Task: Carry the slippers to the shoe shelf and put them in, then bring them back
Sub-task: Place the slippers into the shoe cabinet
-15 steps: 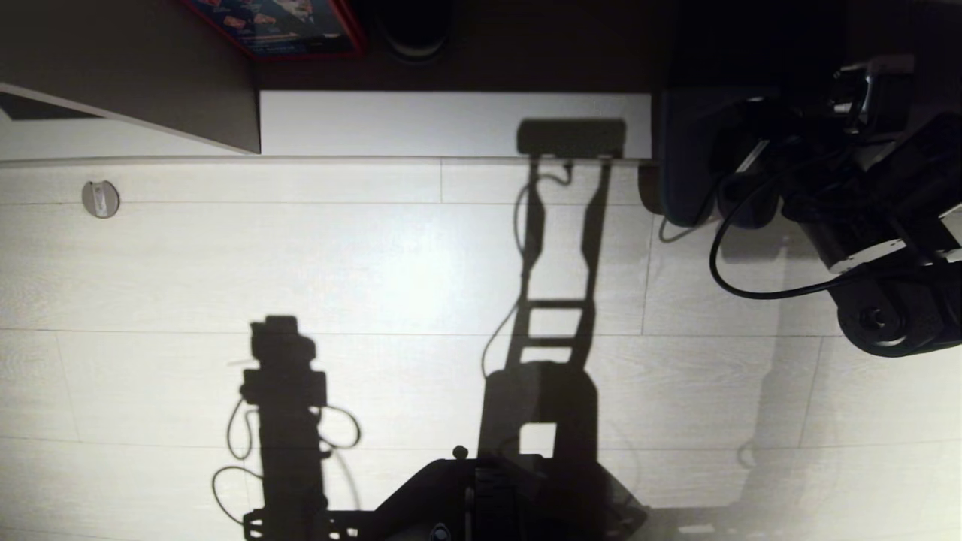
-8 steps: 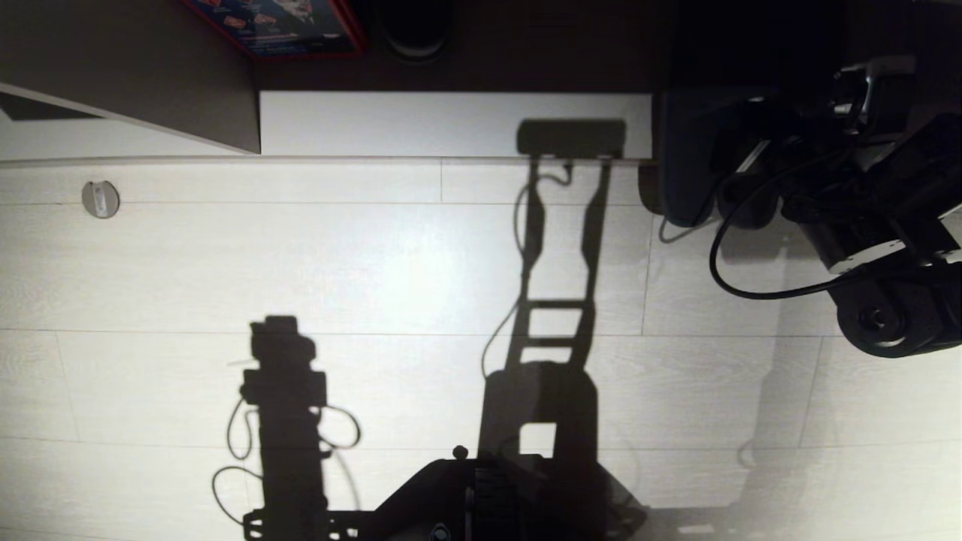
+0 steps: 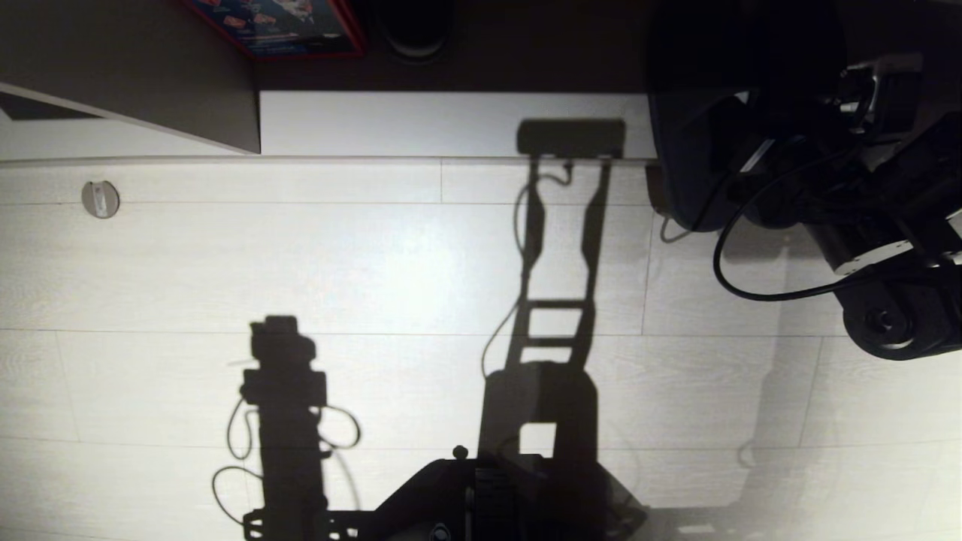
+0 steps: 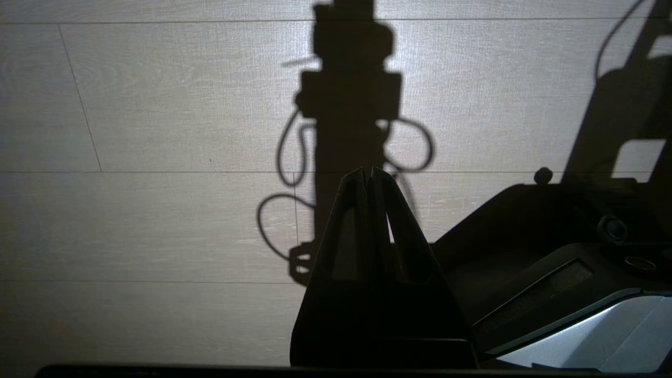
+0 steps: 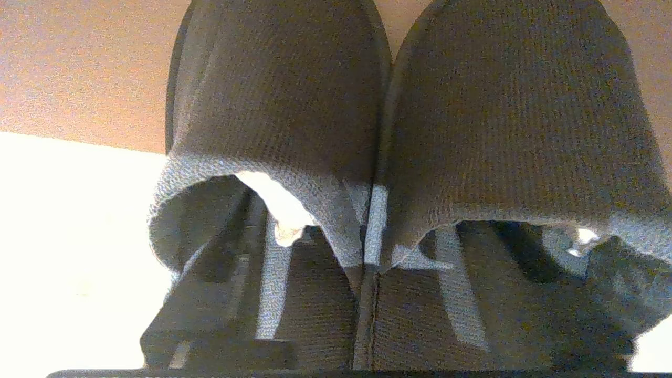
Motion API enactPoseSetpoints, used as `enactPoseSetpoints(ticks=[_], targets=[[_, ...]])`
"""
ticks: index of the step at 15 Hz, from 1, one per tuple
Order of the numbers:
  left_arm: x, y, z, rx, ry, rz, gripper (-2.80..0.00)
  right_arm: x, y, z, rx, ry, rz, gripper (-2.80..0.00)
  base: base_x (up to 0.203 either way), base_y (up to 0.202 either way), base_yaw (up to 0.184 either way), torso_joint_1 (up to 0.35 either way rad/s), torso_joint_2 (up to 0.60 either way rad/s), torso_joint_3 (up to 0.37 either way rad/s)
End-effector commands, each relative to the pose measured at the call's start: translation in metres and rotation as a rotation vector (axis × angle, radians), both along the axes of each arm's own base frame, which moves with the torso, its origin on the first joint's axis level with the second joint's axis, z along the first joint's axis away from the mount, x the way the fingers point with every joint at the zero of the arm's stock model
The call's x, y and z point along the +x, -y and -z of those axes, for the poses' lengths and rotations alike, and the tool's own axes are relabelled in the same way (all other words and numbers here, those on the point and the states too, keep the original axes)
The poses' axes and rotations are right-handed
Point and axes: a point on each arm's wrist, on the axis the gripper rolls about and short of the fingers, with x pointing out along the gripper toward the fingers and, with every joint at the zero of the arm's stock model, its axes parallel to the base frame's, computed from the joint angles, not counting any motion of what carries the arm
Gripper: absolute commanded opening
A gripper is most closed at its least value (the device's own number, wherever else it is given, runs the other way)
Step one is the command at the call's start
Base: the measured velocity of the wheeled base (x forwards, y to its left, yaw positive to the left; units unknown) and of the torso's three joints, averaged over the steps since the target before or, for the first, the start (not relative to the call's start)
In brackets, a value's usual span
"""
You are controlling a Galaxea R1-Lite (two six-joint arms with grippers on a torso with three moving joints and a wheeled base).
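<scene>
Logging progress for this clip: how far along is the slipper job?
Done: the slippers sit side by side on the dark brown board of the shoe shelf. In hand: the right pincer is open, one finger inside each slipper, likely releasing. Left: withdraw, regrasp, bring them back. The left pincer hangs shut over the floor.

Black slippers (image 5: 383,157) lie side by side, touching, toes away.

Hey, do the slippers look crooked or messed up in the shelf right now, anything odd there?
Nothing stands out. The two slippers lie side by side, toes pointing the same way toward the shelf's brown back, inner edges touching, resting on the dark brown board. Neither is flipped or splayed. The right hand's fingers reach into their openings.
</scene>
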Motion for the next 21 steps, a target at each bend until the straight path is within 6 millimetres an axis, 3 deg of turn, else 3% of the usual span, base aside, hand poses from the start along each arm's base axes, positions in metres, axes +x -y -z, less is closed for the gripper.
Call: enactPoseSetpoints(ticks=[1, 8, 21], targets=[[0.0, 0.0, 0.0, -0.001, 0.0, 0.0, -2.8, -0.003, 0.0, -0.003, 0.0, 0.012, 0.0, 0.0, 0.0, 0.0, 0.0, 0.0, 0.0, 0.0], [0.0, 0.0, 0.0, -0.001, -0.001, 0.0, -2.8, -0.006, 0.001, 0.003, -0.037, -0.019, 0.032, 0.0, 0.0, 0.0, 0.0, 0.0, 0.0, 0.0], [0.0, 0.0, 0.0, -0.001, -0.001, 0.0, -2.8, -0.064, 0.006, -0.007, -0.085, -0.074, 0.055, 0.0, 0.0, 0.0, 0.0, 0.0, 0.0, 0.0]])
